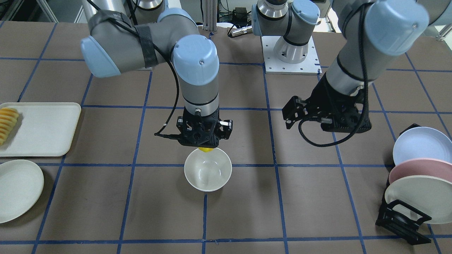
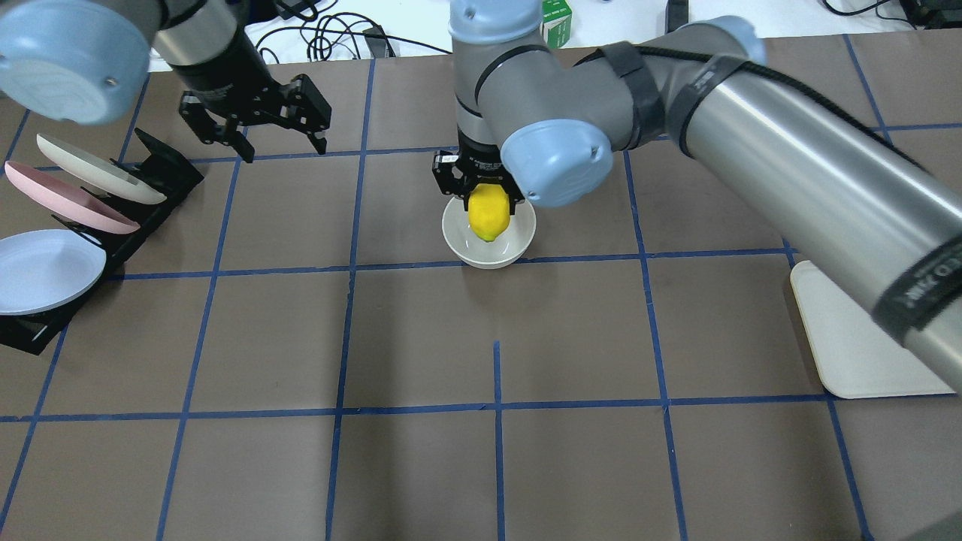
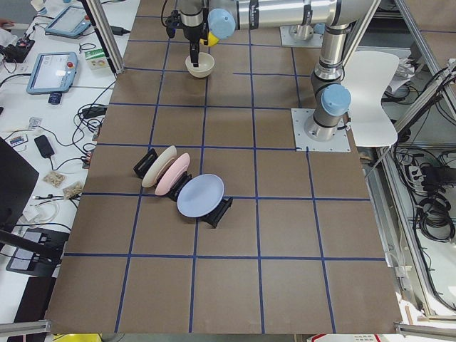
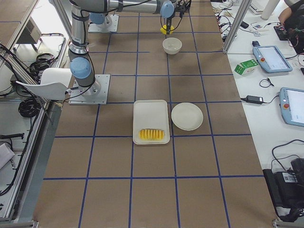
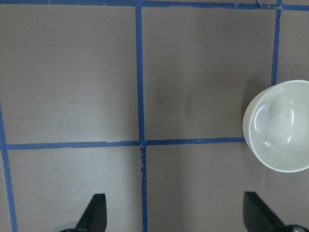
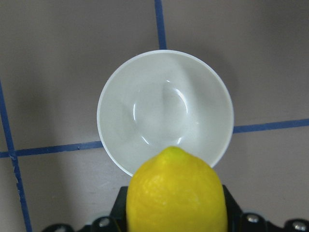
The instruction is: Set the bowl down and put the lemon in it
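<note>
The off-white bowl (image 1: pixel 208 175) stands upright on the table near the middle; it also shows in the overhead view (image 2: pixel 481 258) and the right wrist view (image 6: pixel 164 108). My right gripper (image 2: pixel 487 197) is shut on the yellow lemon (image 2: pixel 489 213) and holds it above the bowl's robot-side rim, clear of the inside. The lemon fills the bottom of the right wrist view (image 6: pixel 176 193) and peeks out under the gripper in the front view (image 1: pixel 206 149). My left gripper (image 2: pixel 255 124) is open and empty, hovering off to the side; its wrist view shows the bowl (image 5: pixel 282 126) at the right edge.
A black rack (image 2: pixel 161 169) with pastel plates (image 2: pixel 71 207) stands by my left arm. A white tray (image 1: pixel 46 130) with a ridged bread roll and a flat off-white plate (image 1: pixel 17 188) lie on my right side.
</note>
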